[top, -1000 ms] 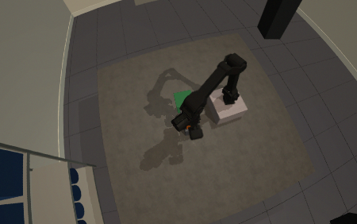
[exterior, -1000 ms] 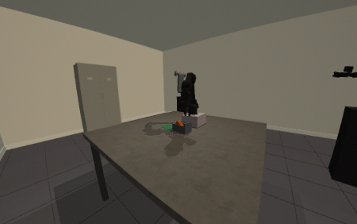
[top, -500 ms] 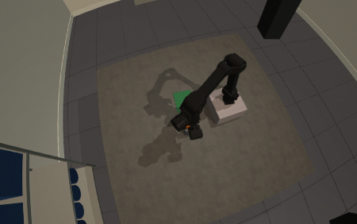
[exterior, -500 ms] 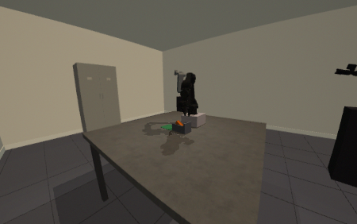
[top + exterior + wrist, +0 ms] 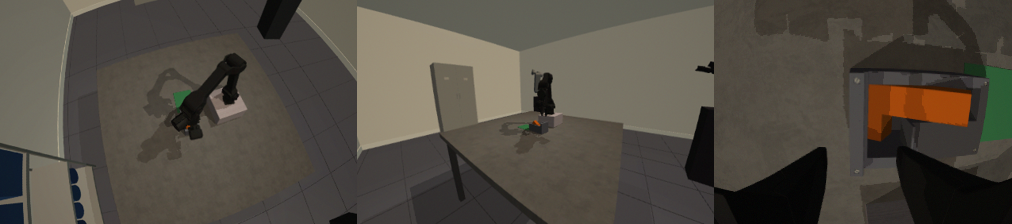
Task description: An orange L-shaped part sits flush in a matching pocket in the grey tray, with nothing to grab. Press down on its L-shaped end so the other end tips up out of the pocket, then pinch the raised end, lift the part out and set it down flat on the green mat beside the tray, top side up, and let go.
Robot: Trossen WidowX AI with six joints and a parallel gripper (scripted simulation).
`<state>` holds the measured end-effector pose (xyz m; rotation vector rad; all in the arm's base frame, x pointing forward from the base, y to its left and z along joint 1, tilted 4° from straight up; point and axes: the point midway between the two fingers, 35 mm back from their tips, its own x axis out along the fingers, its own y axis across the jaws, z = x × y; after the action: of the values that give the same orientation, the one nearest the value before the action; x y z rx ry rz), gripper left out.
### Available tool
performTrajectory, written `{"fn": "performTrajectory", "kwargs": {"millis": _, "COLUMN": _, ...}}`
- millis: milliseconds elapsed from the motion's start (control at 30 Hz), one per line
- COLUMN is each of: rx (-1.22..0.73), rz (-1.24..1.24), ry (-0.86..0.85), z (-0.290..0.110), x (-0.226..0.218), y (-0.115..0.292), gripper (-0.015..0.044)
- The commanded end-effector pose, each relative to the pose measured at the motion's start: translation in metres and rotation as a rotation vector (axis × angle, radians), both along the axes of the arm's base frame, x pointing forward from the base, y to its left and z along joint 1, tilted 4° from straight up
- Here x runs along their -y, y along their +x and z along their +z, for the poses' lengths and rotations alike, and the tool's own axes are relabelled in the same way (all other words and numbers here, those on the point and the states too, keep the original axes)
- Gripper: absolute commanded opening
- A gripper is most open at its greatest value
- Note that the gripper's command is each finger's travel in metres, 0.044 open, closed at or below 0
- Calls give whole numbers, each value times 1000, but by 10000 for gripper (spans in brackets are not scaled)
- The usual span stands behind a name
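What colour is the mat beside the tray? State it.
Green mat, clearest in the wrist view, beside the grey tray.

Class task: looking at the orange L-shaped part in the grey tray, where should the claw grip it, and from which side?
Grip the orange part by its long straight end nearest the green mat, coming from above. That end appears tipped up above the tray; the L-shaped end sits low in the pocket.

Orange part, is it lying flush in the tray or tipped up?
Tipped up. In the exterior view one end of the orange part rises above the grey tray; the claw holds nothing.

Bare lab-like room: plain walls, tiled floor point(image 5: 658, 187), cabinet point(image 5: 454, 95), one large table point(image 5: 563, 159).
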<state>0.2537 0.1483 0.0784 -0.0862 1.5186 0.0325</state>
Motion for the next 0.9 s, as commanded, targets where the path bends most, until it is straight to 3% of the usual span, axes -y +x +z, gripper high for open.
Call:
{"fn": "performTrajectory", "kwargs": {"millis": 0, "rx": 3, "rz": 0, "ry": 2, "z": 1, "x": 0, "y": 1, "gripper": 180}}
{"fn": "performTrajectory", "kwargs": {"millis": 133, "rx": -1, "rz": 1, "ry": -2, "z": -10, "x": 0, "y": 1, "gripper": 180}}
{"fn": "performTrajectory", "kwargs": {"millis": 333, "rx": -12, "rz": 5, "ry": -13, "z": -73, "x": 6, "y": 1, "gripper": 180}}
{"fn": "performTrajectory", "kwargs": {"millis": 867, "rx": -12, "rz": 5, "ry": -13, "z": -92, "x": 7, "y": 2, "gripper": 180}}
